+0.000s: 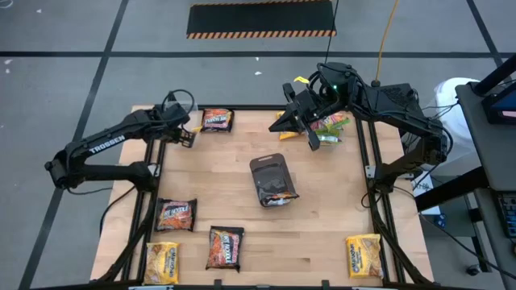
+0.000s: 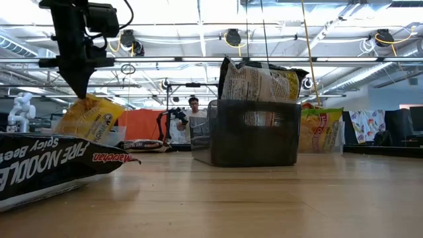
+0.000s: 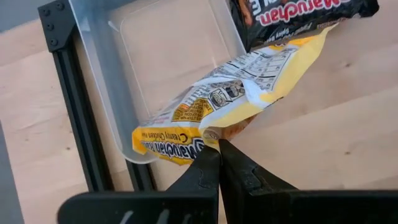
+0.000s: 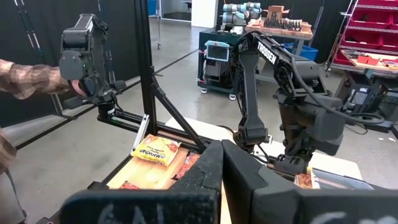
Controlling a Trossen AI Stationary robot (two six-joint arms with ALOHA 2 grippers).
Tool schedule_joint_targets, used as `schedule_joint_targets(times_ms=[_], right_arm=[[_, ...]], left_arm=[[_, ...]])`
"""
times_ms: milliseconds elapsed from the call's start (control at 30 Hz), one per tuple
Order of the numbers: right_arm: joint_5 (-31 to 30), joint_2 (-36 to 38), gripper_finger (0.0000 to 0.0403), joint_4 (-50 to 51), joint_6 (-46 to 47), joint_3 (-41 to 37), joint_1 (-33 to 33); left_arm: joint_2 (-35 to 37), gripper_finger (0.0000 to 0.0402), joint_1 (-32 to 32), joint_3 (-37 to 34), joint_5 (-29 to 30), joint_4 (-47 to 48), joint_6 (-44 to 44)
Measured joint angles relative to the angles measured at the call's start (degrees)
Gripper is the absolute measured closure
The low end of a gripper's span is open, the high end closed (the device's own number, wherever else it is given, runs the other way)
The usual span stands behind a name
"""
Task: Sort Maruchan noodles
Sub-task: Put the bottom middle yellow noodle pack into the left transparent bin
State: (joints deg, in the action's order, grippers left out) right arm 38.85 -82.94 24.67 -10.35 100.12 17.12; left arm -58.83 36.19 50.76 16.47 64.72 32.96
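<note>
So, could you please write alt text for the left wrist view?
The left gripper, shut, pinches the edge of a yellow Maruchan packet lying partly over a clear plastic tub. A dark Maruchan packet lies beyond on the wooden table.

dark tray (image 1: 272, 179) mid-table, bare wood around

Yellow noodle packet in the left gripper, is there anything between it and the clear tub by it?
Nothing visible is. The left gripper is shut on the edge of the yellow packet, which already hangs partly over the clear tub. The tub's floor looks bare. A dark packet lies beside it, off to one side.
</note>
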Motion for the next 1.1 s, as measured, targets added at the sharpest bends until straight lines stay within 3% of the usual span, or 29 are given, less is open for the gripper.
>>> schedule_joint_targets(times_ms=[267,867,1100], right_arm=[[0.0,0.0,0.0403,0.0,0.0,0.0,0.0],[0.0,0.0,0.0403,0.02,-1.51,0.0,0.0],[-0.34,0.0,0.0403,0.02,-4.9,0.0,0.04]], left_arm=[[0.0,0.0397,-0.03,0.0,-0.06,0.16,-0.49],[0.0,0.0322,-0.01,0.0,-4.46,4.74,-3.29],[0.0,0.0319,-0.01,0.0,-6.25,7.03,-5.31]])
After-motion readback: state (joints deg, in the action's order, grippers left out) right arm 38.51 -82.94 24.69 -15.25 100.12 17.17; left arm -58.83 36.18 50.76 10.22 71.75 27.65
